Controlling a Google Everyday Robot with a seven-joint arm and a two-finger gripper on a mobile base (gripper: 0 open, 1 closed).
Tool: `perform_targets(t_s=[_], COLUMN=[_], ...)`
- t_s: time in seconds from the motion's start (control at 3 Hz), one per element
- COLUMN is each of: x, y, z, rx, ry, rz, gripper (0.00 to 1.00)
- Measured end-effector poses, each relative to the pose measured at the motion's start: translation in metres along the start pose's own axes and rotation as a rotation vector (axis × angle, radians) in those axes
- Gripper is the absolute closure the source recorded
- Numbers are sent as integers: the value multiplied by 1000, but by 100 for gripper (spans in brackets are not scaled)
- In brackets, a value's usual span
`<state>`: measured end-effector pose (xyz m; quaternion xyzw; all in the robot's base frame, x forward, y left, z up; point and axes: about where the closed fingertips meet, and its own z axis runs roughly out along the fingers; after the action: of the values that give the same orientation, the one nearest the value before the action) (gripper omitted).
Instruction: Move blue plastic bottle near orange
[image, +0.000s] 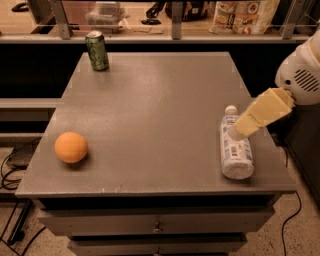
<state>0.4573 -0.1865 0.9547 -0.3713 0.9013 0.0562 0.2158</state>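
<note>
**A:** where's the blue plastic bottle at?

**B:** lying flat by the bench right edge, cap pointing far. The end effector is over its neck, and I can't tell if it's apart or together. There's wide bare top across to the orange near the left edge. Label print unreadable. One bottle, one orange, one green can far left.

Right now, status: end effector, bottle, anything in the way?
End effector at blue plastic bottle, near cap. Bottle lying right; orange front left. Green can off path.
</note>
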Motion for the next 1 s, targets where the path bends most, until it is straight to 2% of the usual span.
perform_targets(t_s=[0.67,1.0], x=[-8,-4], y=[30,38], z=[74,104], rx=[-118,-128], ry=[6,43], rz=[77,116], gripper=[0,0])
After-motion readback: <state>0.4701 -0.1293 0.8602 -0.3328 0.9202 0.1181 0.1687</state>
